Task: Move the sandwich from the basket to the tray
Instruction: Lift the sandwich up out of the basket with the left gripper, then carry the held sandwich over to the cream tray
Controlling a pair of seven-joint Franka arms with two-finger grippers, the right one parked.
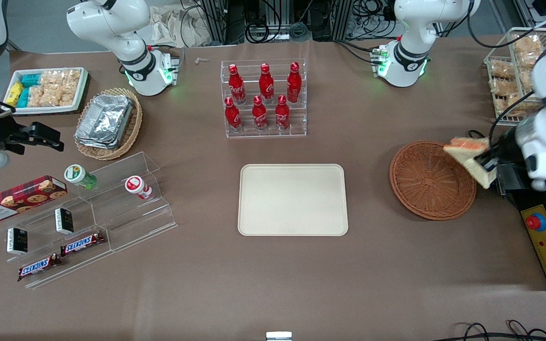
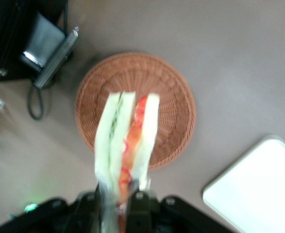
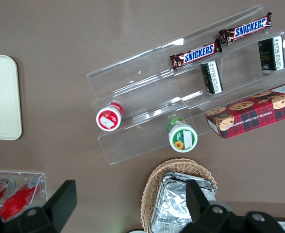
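The left arm reaches in from the working arm's end of the worktop (image 1: 372, 265), its tool (image 2: 121, 194) clamped on the sandwich (image 1: 472, 156) and holding it in the air above the rim of the basket (image 1: 424, 182) — the wedge stands on edge, pale bread with orange-red and green filling showing between the slices. The basket is round, shallow, reddish-brown woven wicker; the tray (image 1: 293, 200) — flat, cream-beige, round-cornered, low-rimmed — lies well apart from it toward the middle of the worktop. Toward the parked arm's end, two bars (image 1: 62, 253) read "SNICKERS" on a clear stepped stand.
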